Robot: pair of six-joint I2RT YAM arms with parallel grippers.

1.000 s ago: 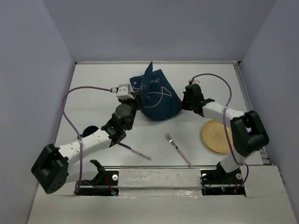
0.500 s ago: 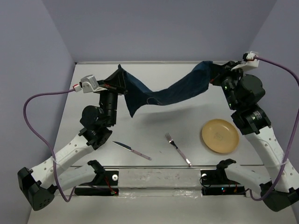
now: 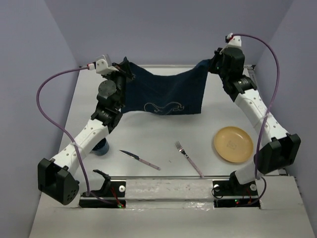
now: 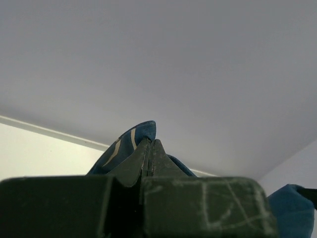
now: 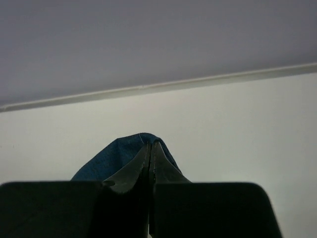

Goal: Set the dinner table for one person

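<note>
My left gripper [image 4: 150, 145] is clamped tight on one top corner of the navy placemat [image 3: 163, 96]. The cloth hangs spread between my hands, fish outline showing, over the far half of the dinner table [image 3: 208, 126]; I cannot tell whether its lower edge touches. My right gripper [image 5: 150, 148] pinches the other top corner just as tightly. I judge this to be the mat-laying step. Next I should lower both hands evenly, keeping the cloth taut, and lay it flat behind the knife [image 3: 139, 159], fork [image 3: 188, 159] and plate [image 3: 233, 144] before letting go.
</note>
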